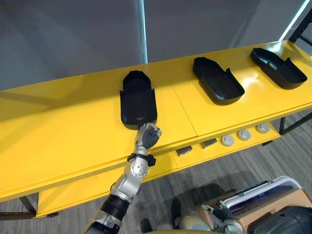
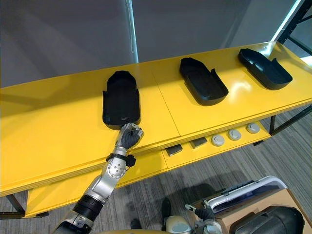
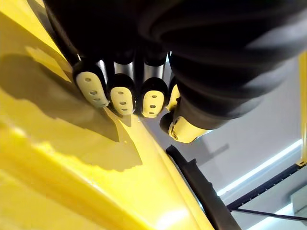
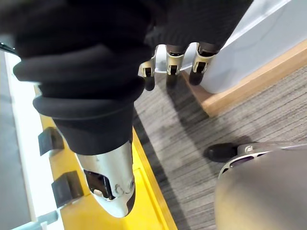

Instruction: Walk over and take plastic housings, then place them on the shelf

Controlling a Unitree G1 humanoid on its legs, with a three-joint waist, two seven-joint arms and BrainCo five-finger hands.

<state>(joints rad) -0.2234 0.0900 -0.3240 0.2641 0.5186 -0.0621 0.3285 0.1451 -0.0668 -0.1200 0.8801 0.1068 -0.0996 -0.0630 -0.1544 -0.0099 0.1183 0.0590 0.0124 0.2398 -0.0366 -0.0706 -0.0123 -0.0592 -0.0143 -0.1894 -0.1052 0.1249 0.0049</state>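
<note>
Three black plastic housings lie on the yellow table top (image 1: pixel 73 136): a left one (image 1: pixel 139 100), a middle one (image 1: pixel 217 80) and a right one (image 1: pixel 278 68). My left hand (image 1: pixel 147 135) is held above the yellow surface just short of the left housing's near end, its fingers (image 3: pixel 120 93) curled and holding nothing. The left wrist view shows that housing's edge (image 3: pixel 201 184) a little beyond the fingertips. My right hand (image 4: pixel 170 60) hangs low over the grey floor beside the table, fingers open, nothing in it; it also shows at the bottom of the left eye view (image 1: pixel 223 213).
A lower yellow ledge (image 1: pixel 161 168) under the table front carries three round grey parts (image 1: pixel 244 135) and two small dark blocks (image 1: pixel 184 150). A cardboard box with dark and white items (image 1: pixel 273 202) stands on the floor at lower right. A black rack frame (image 1: pixel 303 27) rises at the far right.
</note>
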